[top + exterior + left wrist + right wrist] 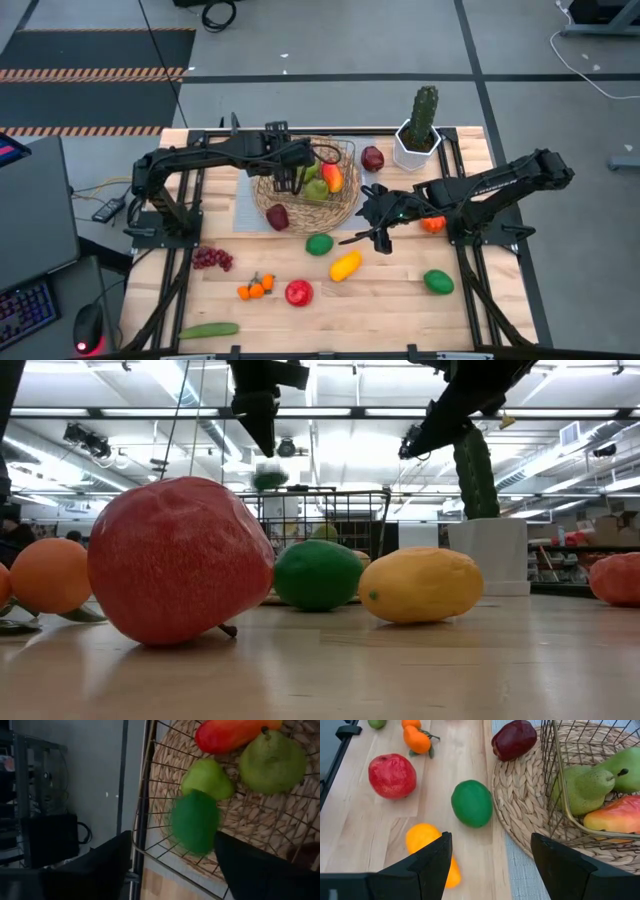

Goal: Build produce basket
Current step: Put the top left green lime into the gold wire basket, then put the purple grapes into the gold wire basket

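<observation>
Left end effector (290,180) hung open over the basket (345,207), releasing a green fruit (195,821); right end effector (380,232) waited open above the tabletop (400,300).

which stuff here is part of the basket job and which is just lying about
Job:
- basket
- pears in it
- green lime
- yellow lemon
- red pomegranate
- grapes
- cucumber

Lying about:
- cactus in white pot
- keyboard
- mouse
</observation>
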`<state>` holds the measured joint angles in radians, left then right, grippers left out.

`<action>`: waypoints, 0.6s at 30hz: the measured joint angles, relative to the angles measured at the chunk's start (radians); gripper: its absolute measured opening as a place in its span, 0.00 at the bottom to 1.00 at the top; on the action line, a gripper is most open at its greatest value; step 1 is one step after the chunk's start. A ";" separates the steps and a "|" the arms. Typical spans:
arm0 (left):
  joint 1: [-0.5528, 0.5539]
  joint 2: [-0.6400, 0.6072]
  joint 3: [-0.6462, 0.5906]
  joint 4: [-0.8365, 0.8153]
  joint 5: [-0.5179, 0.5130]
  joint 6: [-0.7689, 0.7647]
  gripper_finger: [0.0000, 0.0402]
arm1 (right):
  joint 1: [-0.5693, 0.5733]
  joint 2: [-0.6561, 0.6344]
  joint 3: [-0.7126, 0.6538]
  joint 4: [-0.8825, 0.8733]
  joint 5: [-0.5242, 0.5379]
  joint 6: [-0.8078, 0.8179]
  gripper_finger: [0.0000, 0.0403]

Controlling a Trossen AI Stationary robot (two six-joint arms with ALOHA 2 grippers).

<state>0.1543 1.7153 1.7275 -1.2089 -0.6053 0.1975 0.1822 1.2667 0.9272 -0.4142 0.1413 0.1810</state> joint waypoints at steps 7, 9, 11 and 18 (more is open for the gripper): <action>-0.005 0.000 0.000 -0.008 0.046 -0.108 0.87 | 0.000 0.000 0.000 0.002 -0.002 0.000 0.68; -0.020 0.000 0.000 -0.045 0.107 -0.107 0.88 | 0.000 0.000 0.000 0.001 -0.004 0.000 0.68; -0.055 0.001 0.000 -0.095 0.151 -0.085 0.88 | 0.000 0.000 0.000 -0.001 -0.004 0.000 0.68; -0.241 0.039 -0.002 -0.199 0.164 0.045 0.88 | 0.000 0.000 -0.001 -0.005 -0.004 -0.005 0.68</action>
<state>-0.0862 1.7548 1.7260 -1.4078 -0.4408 0.2429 0.1825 1.2667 0.9264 -0.4195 0.1375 0.1757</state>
